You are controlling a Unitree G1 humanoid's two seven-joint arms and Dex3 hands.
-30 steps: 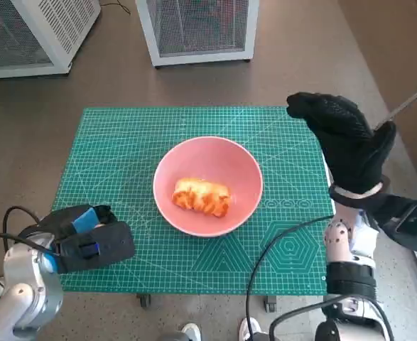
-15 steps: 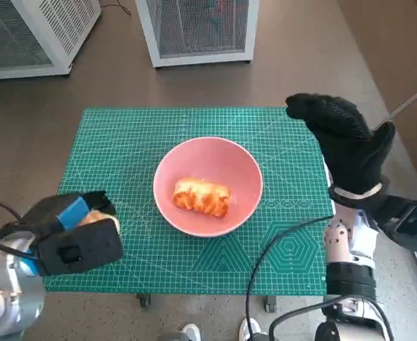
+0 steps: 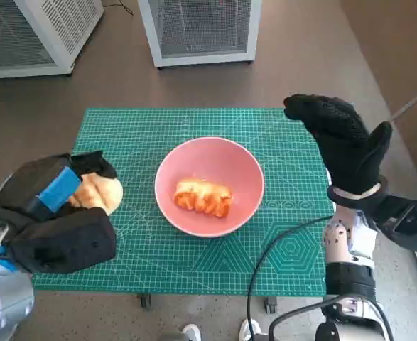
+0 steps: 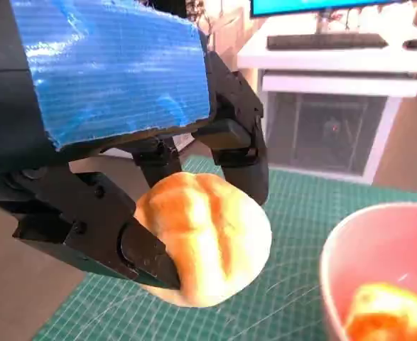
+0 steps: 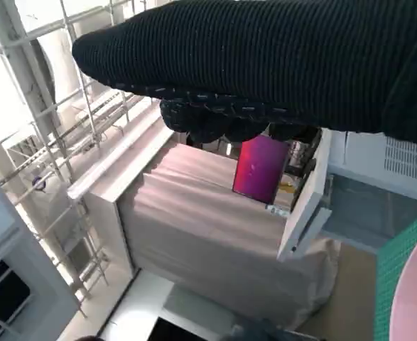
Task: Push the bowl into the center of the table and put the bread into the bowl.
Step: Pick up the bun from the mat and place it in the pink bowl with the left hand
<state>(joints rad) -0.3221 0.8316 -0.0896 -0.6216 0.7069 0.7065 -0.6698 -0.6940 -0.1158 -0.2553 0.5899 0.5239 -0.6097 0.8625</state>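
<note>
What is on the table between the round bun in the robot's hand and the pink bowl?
Nothing. In the head view only bare green mat lies between the bun in the left hand and the pink bowl.

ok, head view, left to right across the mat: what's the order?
left hand → round bread roll it holds → pink bowl with a glazed pastry in it → right hand, raised at the mat's right edge.
</note>
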